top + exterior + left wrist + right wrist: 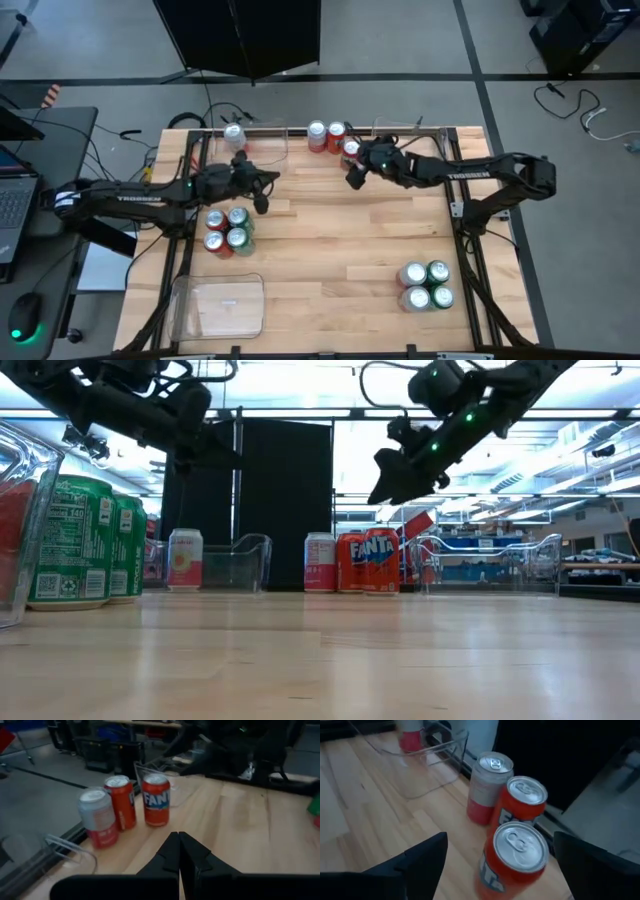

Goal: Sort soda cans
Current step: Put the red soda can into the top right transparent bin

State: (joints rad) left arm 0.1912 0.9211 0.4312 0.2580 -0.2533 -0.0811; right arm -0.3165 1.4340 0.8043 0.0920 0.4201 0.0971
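Note:
Three cans stand upright together near the table's far edge: a silver-white one (317, 135) and two red Fanta cans (337, 132) (350, 148). Another silver-white can (234, 135) stands inside a clear tray at the far left. A group of red and green cans (227, 229) stands left of centre, and a silver and green group (427, 284) stands near right. My right gripper (352, 175) (500, 842) is open and hovers above the nearest red can (514, 855), its fingers wide on either side. My left gripper (262, 195) (178, 840) is shut, raised over the table near the left group.
An empty clear tray (218, 305) lies at the near left corner. Another clear tray (405, 128) sits at the far right edge, and the tray (262, 140) around the lone can sits at the far left. Bare wood spans the table's middle. Cables and a laptop lie off the left side.

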